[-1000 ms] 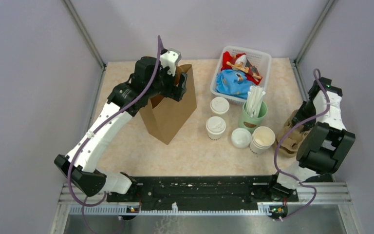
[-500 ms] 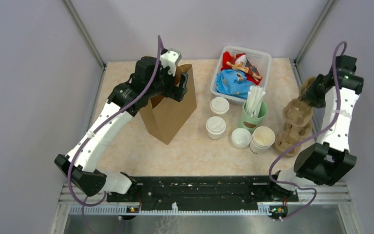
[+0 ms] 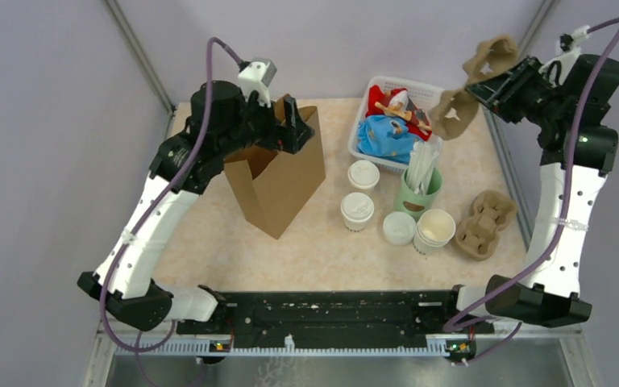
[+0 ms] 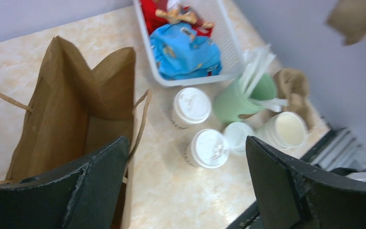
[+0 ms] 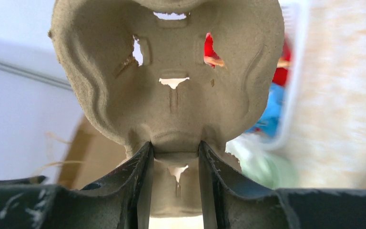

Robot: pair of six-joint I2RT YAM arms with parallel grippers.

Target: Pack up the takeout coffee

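Takeout coffee: lidded white cup on the table, between the paper bag and the loose lid; a twin lidded cup is just behind it.
Axis: long axis vertical, lid up, base on the table.
Left gripper: jaws spread wide, gripping nothing, above the bag's open mouth.
Right gripper: clamped on the narrow middle of a cardboard cup carrier, held high by the basket's far right corner.
Second carrier: flat on the table, right of the stacked cups.

paper bag left of lidded cups — basket behind them
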